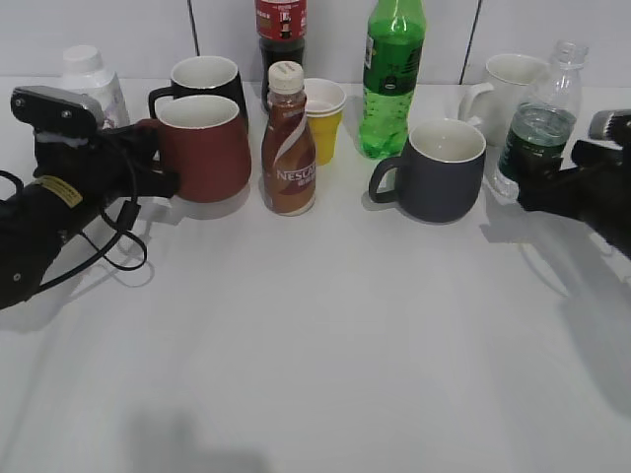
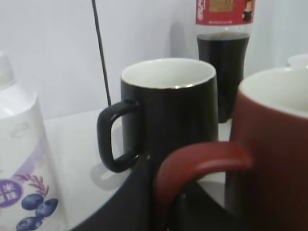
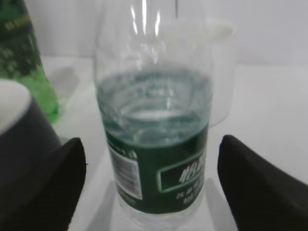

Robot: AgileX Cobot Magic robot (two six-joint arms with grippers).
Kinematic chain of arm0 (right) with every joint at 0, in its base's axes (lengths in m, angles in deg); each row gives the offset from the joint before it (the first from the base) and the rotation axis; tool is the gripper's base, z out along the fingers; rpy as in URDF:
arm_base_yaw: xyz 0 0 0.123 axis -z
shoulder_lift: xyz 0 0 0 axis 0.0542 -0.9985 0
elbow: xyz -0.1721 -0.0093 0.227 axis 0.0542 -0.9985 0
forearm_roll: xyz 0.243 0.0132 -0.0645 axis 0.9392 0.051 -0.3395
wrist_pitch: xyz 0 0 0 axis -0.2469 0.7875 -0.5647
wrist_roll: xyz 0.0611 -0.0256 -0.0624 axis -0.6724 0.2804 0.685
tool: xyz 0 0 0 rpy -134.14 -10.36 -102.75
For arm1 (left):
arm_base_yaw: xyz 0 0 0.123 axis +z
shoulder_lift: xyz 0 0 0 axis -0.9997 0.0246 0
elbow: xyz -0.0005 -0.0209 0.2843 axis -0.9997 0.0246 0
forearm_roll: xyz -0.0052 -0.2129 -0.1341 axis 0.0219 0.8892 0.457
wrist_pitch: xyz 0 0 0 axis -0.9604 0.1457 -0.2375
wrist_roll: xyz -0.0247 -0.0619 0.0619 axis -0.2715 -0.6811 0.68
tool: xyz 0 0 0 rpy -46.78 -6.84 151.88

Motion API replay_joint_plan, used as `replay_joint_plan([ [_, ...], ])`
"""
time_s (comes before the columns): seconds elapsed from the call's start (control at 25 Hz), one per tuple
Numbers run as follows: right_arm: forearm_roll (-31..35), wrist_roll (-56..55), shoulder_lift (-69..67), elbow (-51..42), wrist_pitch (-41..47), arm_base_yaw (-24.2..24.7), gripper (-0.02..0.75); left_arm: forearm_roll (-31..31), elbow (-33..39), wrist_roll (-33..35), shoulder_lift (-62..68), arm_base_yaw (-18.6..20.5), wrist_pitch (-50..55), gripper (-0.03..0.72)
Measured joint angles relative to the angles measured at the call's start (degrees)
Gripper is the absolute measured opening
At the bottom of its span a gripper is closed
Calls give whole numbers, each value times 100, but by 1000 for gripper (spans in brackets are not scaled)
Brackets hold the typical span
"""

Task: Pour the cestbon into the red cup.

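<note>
The red cup (image 1: 202, 148) stands at the left of the table, its loop handle towards my left gripper (image 1: 163, 172). In the left wrist view the red cup (image 2: 274, 144) fills the right side and its handle sits between the black fingers of the left gripper (image 2: 187, 202), which look closed on it. The cestbon (image 1: 535, 128), uncapped and part full, stands upright at the far right. My right gripper (image 1: 527, 187) is open around it. In the right wrist view the cestbon (image 3: 154, 144) stands between the spread fingers of the right gripper (image 3: 151, 192), with a gap on each side.
A black mug (image 1: 207, 79) stands right behind the red cup and shows in the left wrist view (image 2: 168, 110). A brown Nescafe bottle (image 1: 288, 148), yellow cup (image 1: 323, 123), green soda bottle (image 1: 391, 79), navy-grey mug (image 1: 444, 172), white mug (image 1: 513, 84), cola bottle (image 1: 280, 30) and white bottle (image 1: 94, 79) crowd the back row.
</note>
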Motion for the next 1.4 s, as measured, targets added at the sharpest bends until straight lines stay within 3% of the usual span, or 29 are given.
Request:
replay_joint_plan([
  [0.44,0,42,-937,936,-125,0,641,-104,20,35,-58,0,20,41],
  [0.96,-28,47,-1064,1940,846,0,562,-110,20,35,-58,0,20,41],
  [1.12,-34,54,-1140,1965,811,0,475,-136,20,41,-58,0,20,41],
  [1.4,57,58,-840,1364,477,0,475,-263,33,41,-146,0,58,41],
])
